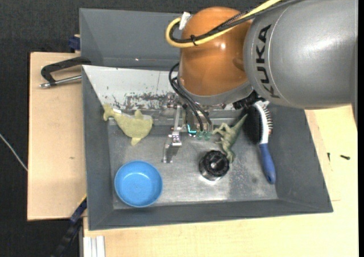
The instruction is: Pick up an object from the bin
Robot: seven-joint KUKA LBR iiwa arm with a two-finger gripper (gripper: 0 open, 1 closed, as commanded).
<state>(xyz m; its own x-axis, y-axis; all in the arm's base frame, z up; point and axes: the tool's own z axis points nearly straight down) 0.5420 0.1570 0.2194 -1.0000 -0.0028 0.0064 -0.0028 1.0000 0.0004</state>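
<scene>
My gripper (pixel 169 154) hangs low over the bin floor near the middle, under the arm's orange cover. A pale yellow-green toy animal (pixel 134 125) lies to its left, apart from it. A small black round thing with a shiny rim (pixel 214 164) lies to its right, and just above that is a green toy creature (pixel 227 136). A blue bowl (pixel 137 183) stands upright at the front left, below the gripper.
A white hairbrush with a blue handle (pixel 261 139) lies along the right side of the bin. The arm's big grey body and orange cover hide the bin's back right part. Dark specks lie scattered along the back wall.
</scene>
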